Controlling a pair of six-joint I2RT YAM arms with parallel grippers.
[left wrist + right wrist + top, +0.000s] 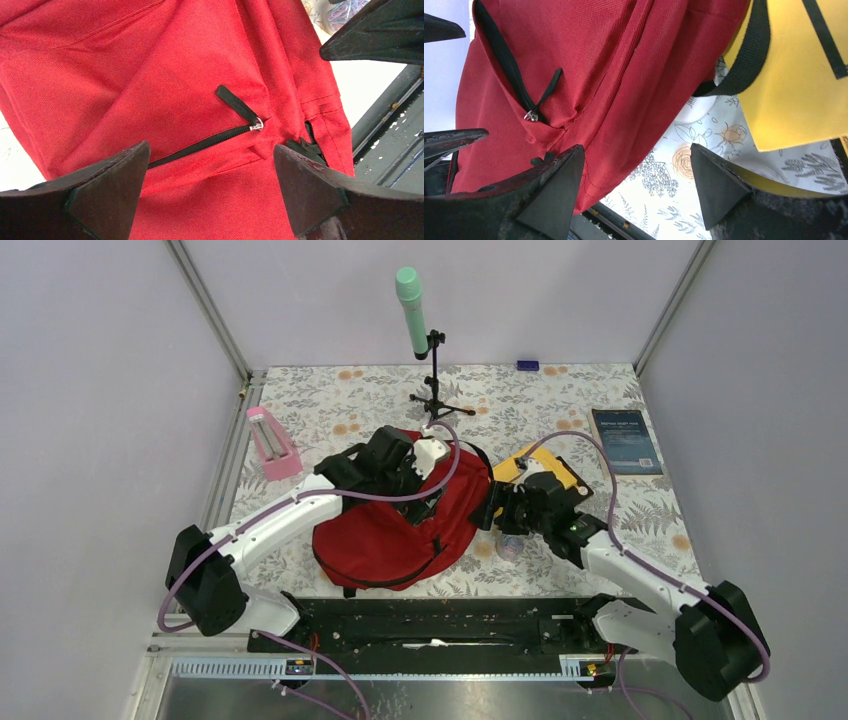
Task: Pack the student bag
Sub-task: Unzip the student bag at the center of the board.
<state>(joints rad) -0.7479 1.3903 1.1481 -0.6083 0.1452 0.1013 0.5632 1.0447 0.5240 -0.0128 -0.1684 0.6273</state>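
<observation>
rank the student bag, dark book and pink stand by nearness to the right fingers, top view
1. student bag, immediately to the left, centre of the table
2. dark book, back right
3. pink stand, far left

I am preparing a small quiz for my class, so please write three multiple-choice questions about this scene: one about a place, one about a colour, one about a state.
1. Where does the dark book lie?
A. on the table, right of the student bag
B. on top of the bag
C. left of the bag

2. What colour is the zipper pull on the bag?
A. white
B. black
C. green

3. In what state is the left gripper?
A. open, holding nothing
B. shut on the zipper pull
C. shut on a strap

Answers:
1 A, the top view shows it flat on the floral table, right of the bag.
2 B, the left wrist view shows a black tab.
3 A, its fingers stand wide apart over the red fabric.
</observation>
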